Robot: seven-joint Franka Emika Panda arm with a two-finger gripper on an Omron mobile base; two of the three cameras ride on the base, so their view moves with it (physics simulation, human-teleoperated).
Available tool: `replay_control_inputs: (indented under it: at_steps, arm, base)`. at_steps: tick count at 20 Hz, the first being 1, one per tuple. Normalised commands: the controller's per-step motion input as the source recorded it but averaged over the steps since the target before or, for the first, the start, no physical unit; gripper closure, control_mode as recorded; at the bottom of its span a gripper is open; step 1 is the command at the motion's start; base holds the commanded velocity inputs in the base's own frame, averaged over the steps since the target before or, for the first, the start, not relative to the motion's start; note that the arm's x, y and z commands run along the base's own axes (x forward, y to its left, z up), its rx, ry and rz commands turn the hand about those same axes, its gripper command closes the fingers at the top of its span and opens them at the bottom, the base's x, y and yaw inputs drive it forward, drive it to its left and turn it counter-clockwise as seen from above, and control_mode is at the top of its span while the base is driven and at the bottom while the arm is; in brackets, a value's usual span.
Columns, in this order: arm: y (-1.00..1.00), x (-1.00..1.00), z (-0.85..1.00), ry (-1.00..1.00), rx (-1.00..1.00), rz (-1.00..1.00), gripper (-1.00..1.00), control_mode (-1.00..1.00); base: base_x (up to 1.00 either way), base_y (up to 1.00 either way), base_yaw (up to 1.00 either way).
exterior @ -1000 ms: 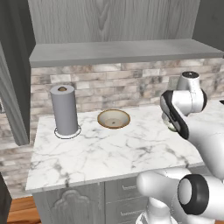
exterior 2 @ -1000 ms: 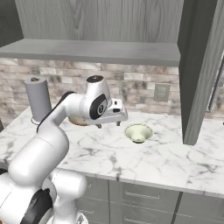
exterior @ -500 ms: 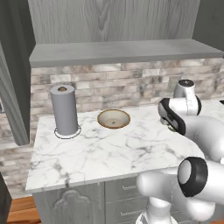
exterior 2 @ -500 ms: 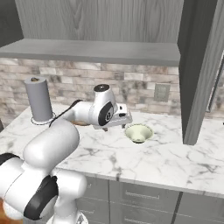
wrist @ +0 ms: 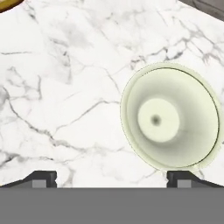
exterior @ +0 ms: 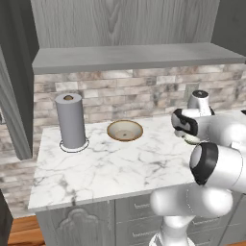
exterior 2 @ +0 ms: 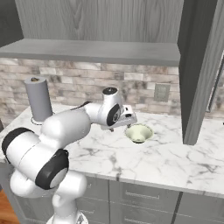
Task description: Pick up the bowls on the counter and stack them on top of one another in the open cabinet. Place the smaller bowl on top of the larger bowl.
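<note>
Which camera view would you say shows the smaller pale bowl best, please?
The hand view: the smaller bowl is seen from above, its whole rim and inside plain. The right base view shows it small on the counter beside the arm. In the left base view I cannot make it out.

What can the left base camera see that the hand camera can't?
The left base view alone gives the whole wide brown-rimmed bowl, the grey paper-towel cylinder and the grey cabinet shelf. The hand view alone looks down into the pale cream-green bowl, with the open gripper above it. Both show the white marble counter.
</note>
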Motion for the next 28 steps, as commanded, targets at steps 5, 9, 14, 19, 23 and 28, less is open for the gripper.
replay_control_inputs:
  at_steps: [5, 9, 14, 19, 23, 28]
  arm:
    - [-0.09, 0.14, -0.14, 0.0, 0.0, 0.01, -1.0, -1.0]
    - [0.0, 0.01, -0.11, 0.0, -0.01, 0.0, -1.0, -1.0]
    - [0.0, 0.09, -0.28, 0.01, -0.03, 0.0, -1.0, -1.0]
    - [0.0, 0.15, -0.31, 0.01, -0.02, 0.0, -1.0, -1.0]
    - [-0.07, 0.23, -0.21, 0.0, 0.0, 0.0, -1.0, -1.0]
    - [-0.16, 0.33, -0.14, 0.0, 0.0, 0.0, -1.0, -1.0]
  base:
    - [0.0, 0.0, 0.0]
    - [0.0, 0.0, 0.0]
    - [0.0, 0.0, 0.0]
    - [0.0, 0.0, 0.0]
    - [0.0, 0.0, 0.0]
    - [0.0, 0.0, 0.0]
